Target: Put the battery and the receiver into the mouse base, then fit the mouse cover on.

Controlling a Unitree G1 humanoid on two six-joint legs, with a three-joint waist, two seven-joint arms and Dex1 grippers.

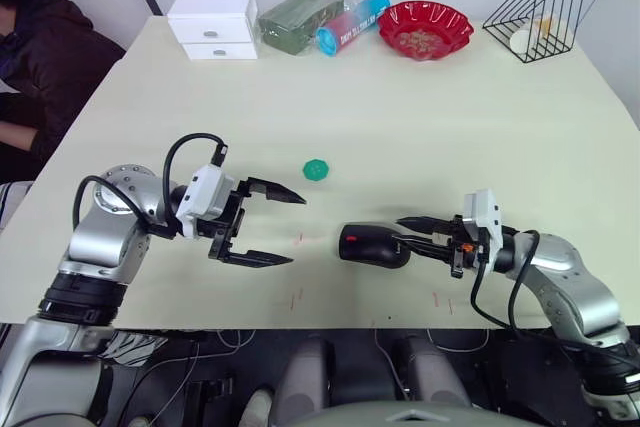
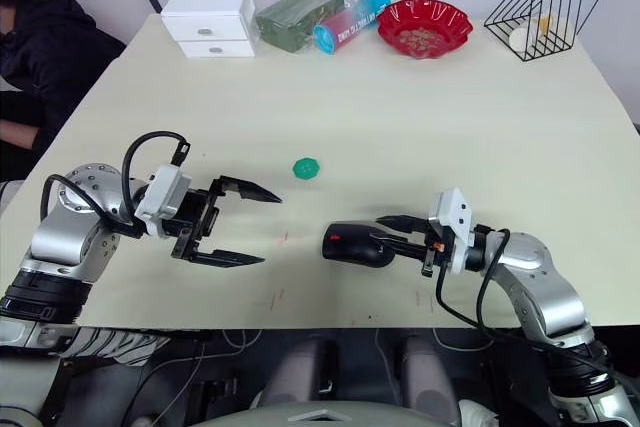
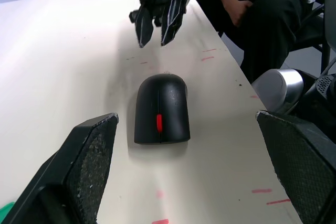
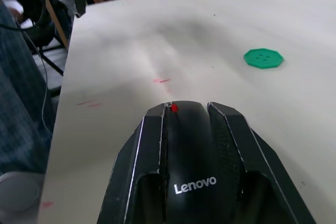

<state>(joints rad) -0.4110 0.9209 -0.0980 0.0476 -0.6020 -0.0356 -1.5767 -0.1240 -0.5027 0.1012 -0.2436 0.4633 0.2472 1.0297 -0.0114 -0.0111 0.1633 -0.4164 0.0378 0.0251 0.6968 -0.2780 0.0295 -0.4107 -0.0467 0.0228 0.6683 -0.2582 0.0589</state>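
- In the near half of the table [image 1: 420,127], the mouse base [image 1: 372,246] lies flat on the pale surface, its red patch showing on top, the black cover already seated on it with a white logo on its rear.
- The right gripper [image 1: 408,232] reaches in from the right side, its two black fingers [image 4: 226,129] slightly parted and hovering above and behind the mouse's rear, not touching the shell.
- Over on the left, the left gripper [image 1: 290,228] hovers level with the mouse, jaws spread wide and holding nothing, its fingertips pointing at the mouse with a clear gap of bare table between them.
- Faint red marks dot the tabletop around the mouse.
- A little farther in, a green toothed disc [image 1: 316,169] sits alone, beyond the gap between the left gripper and the mouse.
- At the far edge, from left to right: a white drawer box [image 1: 212,21], a green packet [image 1: 299,17], a tube lying on its side [image 1: 352,22], a red bowl [image 1: 425,28] and a black wire rack [image 1: 540,5].
- A person in dark clothing [image 1: 40,57] sits beyond the table's left side.
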